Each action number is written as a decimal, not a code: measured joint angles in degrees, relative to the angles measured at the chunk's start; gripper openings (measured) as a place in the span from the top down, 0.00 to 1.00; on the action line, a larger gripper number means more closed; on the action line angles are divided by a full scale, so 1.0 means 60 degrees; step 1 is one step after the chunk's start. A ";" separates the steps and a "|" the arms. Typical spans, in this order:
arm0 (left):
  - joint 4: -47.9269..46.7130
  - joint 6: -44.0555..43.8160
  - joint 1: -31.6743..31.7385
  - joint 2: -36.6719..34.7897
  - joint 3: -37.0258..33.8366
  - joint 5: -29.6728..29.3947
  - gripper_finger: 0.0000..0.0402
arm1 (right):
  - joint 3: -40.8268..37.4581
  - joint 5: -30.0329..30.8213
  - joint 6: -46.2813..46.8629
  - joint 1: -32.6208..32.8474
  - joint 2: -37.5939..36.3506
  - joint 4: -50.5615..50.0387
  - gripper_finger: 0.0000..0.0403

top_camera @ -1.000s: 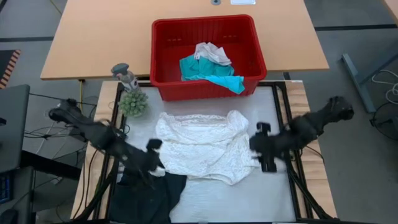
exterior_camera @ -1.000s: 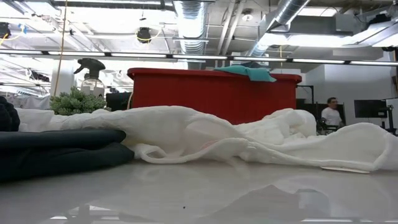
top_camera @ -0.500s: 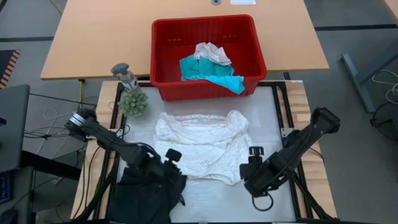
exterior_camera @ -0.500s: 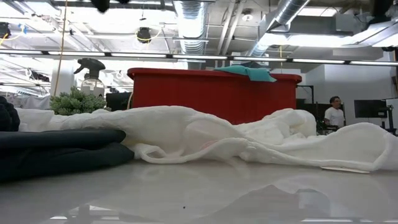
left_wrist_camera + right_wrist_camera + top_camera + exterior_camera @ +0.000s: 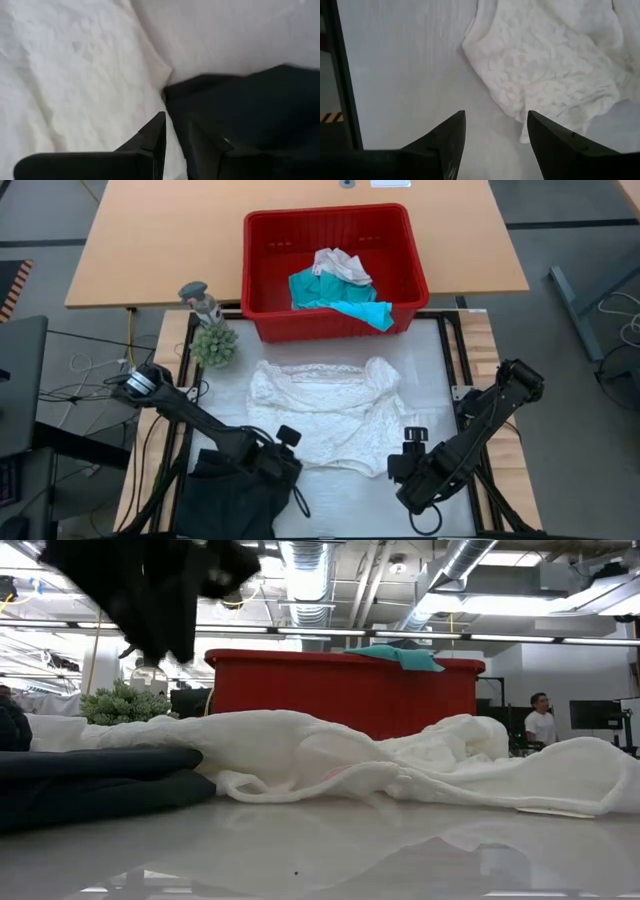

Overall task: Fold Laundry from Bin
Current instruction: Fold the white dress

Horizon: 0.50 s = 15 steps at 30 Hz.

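- From my remote seat, the bin [image 5: 335, 270] sits at the table's far edge, with laundry [image 5: 338, 285] heaped inside it, one piece draped over its near rim.
- Left of the bin I have a small plant [image 5: 215, 345], a spray bottle [image 5: 198, 300] just behind it.
- Before the bin a lacy garment [image 5: 325, 415] lies spread mid-table.
- At its near-left corner another garment [image 5: 235, 500] lies bunched, touching it.
- My left gripper [image 5: 290, 460] is over that junction; my right gripper [image 5: 400, 465] is at the lacy garment's near-right corner.

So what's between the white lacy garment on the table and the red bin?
Only a narrow strip of bare white table separates the white lacy garment from the red bin, per the high view.
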 joint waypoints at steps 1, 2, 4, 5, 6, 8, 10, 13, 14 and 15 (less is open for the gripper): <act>0.0350 -0.0007 0.0036 0.0000 -0.0193 0.0007 0.83 | 0.0000 0.0041 0.0042 0.0003 0.0000 0.0001 0.42; 0.0752 0.0008 0.0092 0.0000 -0.0368 0.0042 0.83 | 0.0000 0.0133 0.0091 0.0004 0.0000 0.0001 0.42; 0.0998 0.0238 0.0170 0.0000 -0.0533 0.0246 0.83 | 0.0000 0.0246 0.0210 0.0000 0.0000 0.0004 0.42; 0.1008 0.0403 0.0213 0.0000 -0.0538 0.0312 0.82 | 0.0000 0.0272 0.0216 -0.0004 0.0000 0.0004 0.42; 0.1086 0.0555 0.0268 0.0000 -0.0535 0.0382 0.82 | 0.0000 0.0284 0.0220 -0.0004 0.0000 0.0004 0.42; 0.1102 0.0868 0.0385 -0.0015 -0.0524 0.0700 0.80 | 0.0000 0.0291 0.0238 -0.0004 0.0000 0.0011 0.42; 0.0964 0.1079 0.0484 -0.0015 -0.0527 0.1245 0.76 | 0.0000 0.0291 0.0269 -0.0004 0.0000 0.0012 0.42; 0.0584 0.1402 0.0529 0.0002 -0.0527 0.1519 0.69 | 0.0000 0.0292 0.0397 -0.0004 0.0000 0.0012 0.42; 0.0478 0.1468 0.0522 0.0019 -0.0527 0.1294 0.66 | 0.0000 0.0305 0.0467 -0.0004 0.0000 0.0013 0.42; 0.0450 0.1486 0.0518 0.0033 -0.0527 0.0924 0.63 | 0.0000 0.0329 0.0518 -0.0004 0.0000 0.0024 0.42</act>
